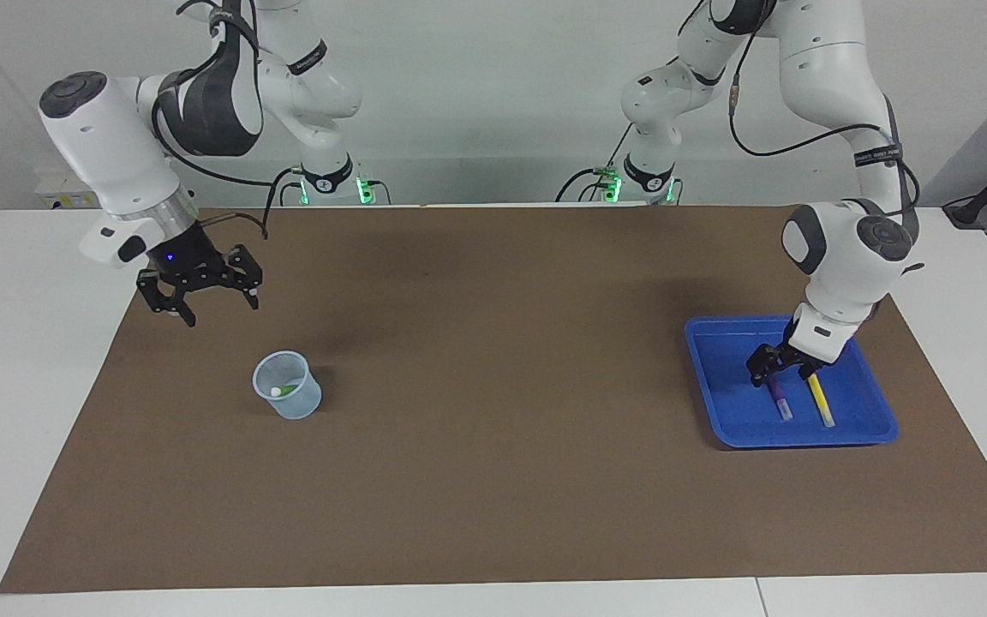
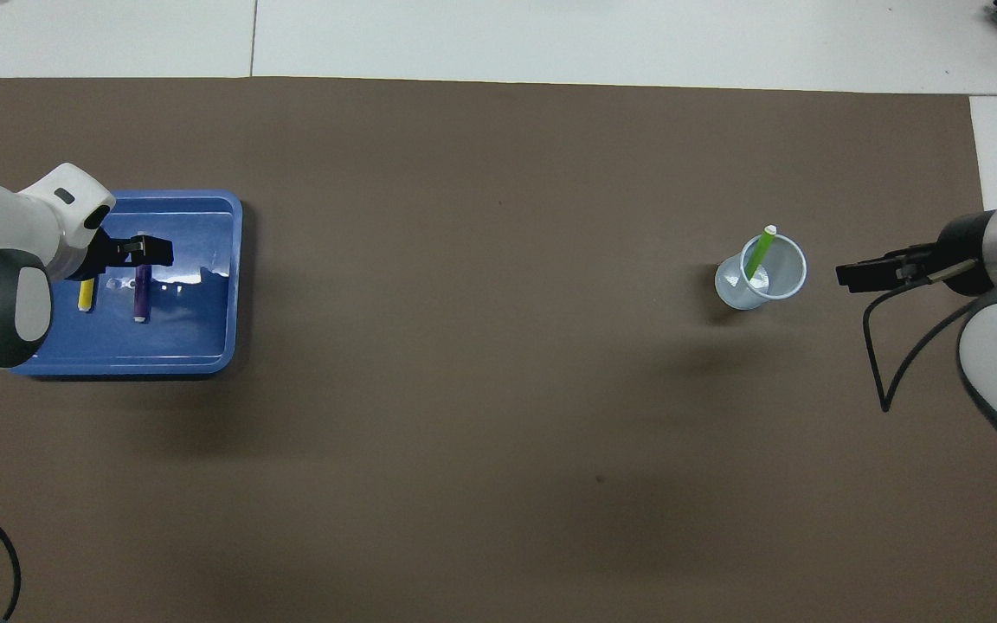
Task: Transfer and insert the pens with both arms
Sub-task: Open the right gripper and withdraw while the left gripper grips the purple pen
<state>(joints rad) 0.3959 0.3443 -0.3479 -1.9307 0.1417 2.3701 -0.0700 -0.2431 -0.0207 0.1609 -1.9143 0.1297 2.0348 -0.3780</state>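
No text, label, brand, number or sign can be read here. The black bands around the upper links of the two arms (image 1: pixel 875 157) carry pale lettering, but it is too small to make out. The pens, the cup, the tray and the brown mat on the worktop show no legible marks.

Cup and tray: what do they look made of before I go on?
Cup: likely thin clear plastic with a bluish tint; the green pen shows through its wall. Tray: probably glossy moulded blue plastic; lights glare off its floor in the overhead view, and the rim is rounded.
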